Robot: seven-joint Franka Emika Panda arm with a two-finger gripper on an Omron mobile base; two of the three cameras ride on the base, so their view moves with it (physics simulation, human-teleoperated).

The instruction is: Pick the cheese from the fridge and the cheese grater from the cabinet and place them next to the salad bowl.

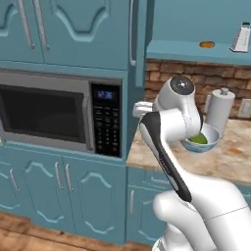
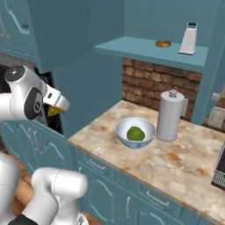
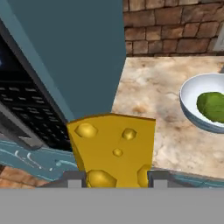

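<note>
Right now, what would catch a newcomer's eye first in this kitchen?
The yellow-orange holed cheese wedge gripped in the robot's claw, beside the counter's edge. Behind it on the marble counter sits a pale blue-white bowl holding a green lump, and a silver box grater stands on the teal shelf above.

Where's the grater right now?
The grater stands upright on the open cabinet shelf above the counter, at the right end, with a small bun to its left, in both base views.
</note>
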